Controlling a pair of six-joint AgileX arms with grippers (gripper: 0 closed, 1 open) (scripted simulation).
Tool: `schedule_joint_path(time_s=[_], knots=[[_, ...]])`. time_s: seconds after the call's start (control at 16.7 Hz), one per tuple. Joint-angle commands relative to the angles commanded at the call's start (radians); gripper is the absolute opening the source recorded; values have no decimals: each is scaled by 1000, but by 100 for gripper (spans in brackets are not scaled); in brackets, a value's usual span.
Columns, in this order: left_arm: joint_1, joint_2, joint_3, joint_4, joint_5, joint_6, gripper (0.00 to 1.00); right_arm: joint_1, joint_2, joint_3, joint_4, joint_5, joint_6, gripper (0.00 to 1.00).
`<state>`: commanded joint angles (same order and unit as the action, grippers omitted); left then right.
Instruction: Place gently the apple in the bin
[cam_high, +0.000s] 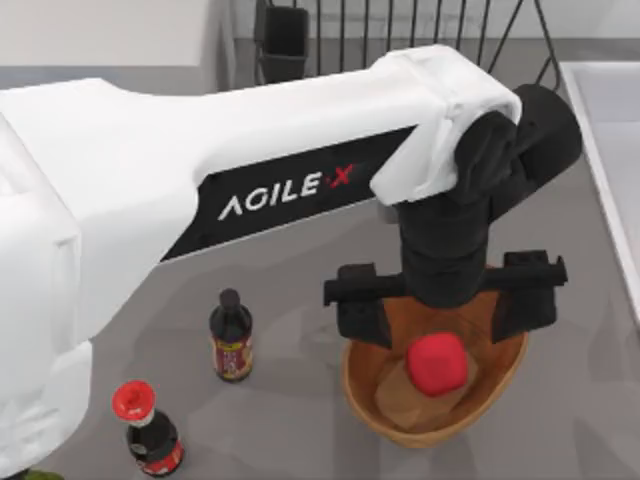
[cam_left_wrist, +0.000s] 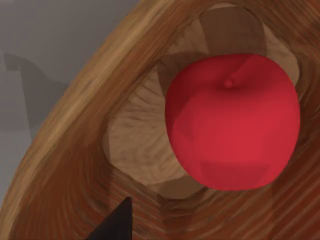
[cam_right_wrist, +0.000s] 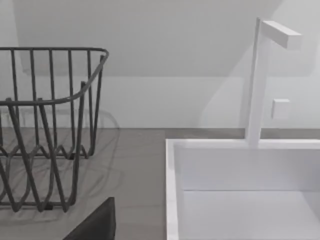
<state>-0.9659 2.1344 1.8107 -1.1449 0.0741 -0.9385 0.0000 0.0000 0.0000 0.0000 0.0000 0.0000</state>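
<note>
Bottles, near edge: two dark sauce bottles standing upright on the grey tabletop (cam_high: 300, 420), at its left half; red-capped bottle (cam_high: 148, 430) nearest, black-capped bottle (cam_high: 231, 336) just behind it and to its right; apart from each other and from the bowl.
Apple: one, bright red (cam_high: 437, 364), lying inside the wooden bowl on the tan base, free of the fingers; in the left wrist view, apple (cam_left_wrist: 233, 121) with its stem dimple turned up toward the camera.
Bin: one oval wooden bowl, right of centre, near the front edge; grained wall and lighter flat base (cam_left_wrist: 137, 142) close below the left wrist camera.
Left gripper: black, poised directly over the bowl (cam_high: 441, 297), fingers spread wide to either side above the rim, gripping nothing; one dark fingertip (cam_left_wrist: 117, 225) at the edge of the left wrist view, clear of the apple.
Left arm: white AgileX arm (cam_high: 200, 190) reaching from the left across the tabletop to the bowl.
Dish rack: one black wire rack (cam_high: 400, 30) at the far edge, behind the arm; likewise in the right wrist view (cam_right_wrist: 50, 130).
Sink: one white basin (cam_right_wrist: 240, 195) with a white tap (cam_right_wrist: 257, 80), at the right side.
Right gripper: fingers' state cannot be told; a dark tip (cam_right_wrist: 97, 225) near the rack and sink.
</note>
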Motion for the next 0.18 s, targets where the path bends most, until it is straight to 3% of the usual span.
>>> schedule_joint_path(time_s=[0.18], knots=[[0,0,0,0,0,0,100,0,0,0,0,0,0,100]])
